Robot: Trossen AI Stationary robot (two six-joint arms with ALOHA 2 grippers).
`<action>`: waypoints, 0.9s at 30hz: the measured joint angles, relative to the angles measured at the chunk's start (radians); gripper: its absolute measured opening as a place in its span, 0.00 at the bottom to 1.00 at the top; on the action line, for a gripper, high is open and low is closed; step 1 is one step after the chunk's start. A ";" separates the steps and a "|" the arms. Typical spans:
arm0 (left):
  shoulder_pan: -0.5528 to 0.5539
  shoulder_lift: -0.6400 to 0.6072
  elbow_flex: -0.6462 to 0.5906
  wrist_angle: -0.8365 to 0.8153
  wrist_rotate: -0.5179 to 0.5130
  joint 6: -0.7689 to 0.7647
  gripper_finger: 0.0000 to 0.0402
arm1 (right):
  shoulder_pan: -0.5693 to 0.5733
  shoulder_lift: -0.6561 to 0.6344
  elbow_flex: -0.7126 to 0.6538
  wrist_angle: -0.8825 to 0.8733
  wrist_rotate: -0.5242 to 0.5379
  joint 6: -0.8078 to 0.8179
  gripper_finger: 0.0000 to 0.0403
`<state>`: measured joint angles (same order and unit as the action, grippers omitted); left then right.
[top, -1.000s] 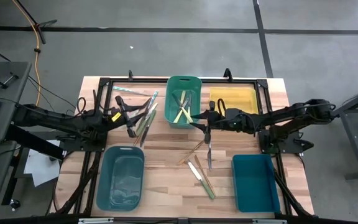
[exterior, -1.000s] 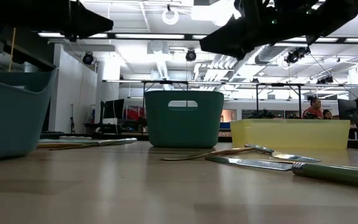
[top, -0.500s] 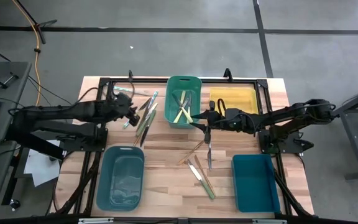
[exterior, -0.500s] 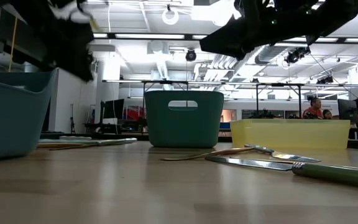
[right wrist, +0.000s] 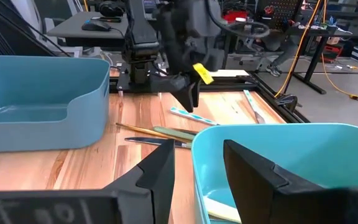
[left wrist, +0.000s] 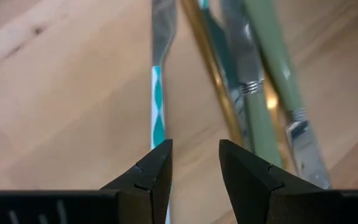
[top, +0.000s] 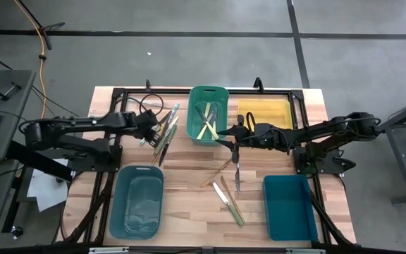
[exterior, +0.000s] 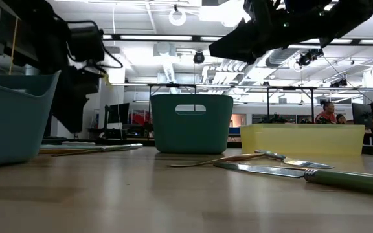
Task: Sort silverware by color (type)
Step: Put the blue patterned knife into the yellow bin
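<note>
Left gripper (top: 149, 132) positioned over silverware cluster; right gripper (top: 224, 137) held at green bin (top: 208, 124).

The left fingers (left wrist: 156, 176) are parted and empty, set over the teal-patterned utensil (left wrist: 158, 93) in the silverware (top: 163, 130) at the worktop's (top: 189, 212) 10 o'clock. More silverware is scattered at centre and inside the green bin. The right fingers (right wrist: 157, 171) are open, nothing gripped, at the bin's 4 o'clock rim.

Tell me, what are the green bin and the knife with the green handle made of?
The green bin looks like plastic: smooth, one solid color, rounded corners, a molded handle slot in the low view. The knife seems to have a shiny metal blade that reflects light and a matte green handle, probably plastic, though that is less sure.
</note>
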<state>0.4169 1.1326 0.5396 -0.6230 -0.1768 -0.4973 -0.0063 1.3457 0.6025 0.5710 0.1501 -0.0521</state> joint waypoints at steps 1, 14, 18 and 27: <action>0.017 0.012 0.000 0.001 0.013 0.012 0.31 | 0.000 0.000 0.000 0.000 0.000 0.000 0.33; 0.160 0.137 0.000 0.000 0.067 0.101 0.31 | 0.000 0.000 0.000 -0.004 0.000 0.010 0.33; 0.166 0.180 0.000 0.005 0.081 0.110 0.31 | 0.000 0.000 0.000 -0.004 0.000 0.011 0.33; 0.165 0.231 0.005 0.009 0.071 0.143 0.31 | 0.000 0.000 0.000 -0.005 0.000 0.011 0.33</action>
<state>0.5816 1.3632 0.5446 -0.6140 -0.1054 -0.3544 -0.0063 1.3460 0.6025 0.5659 0.1505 -0.0414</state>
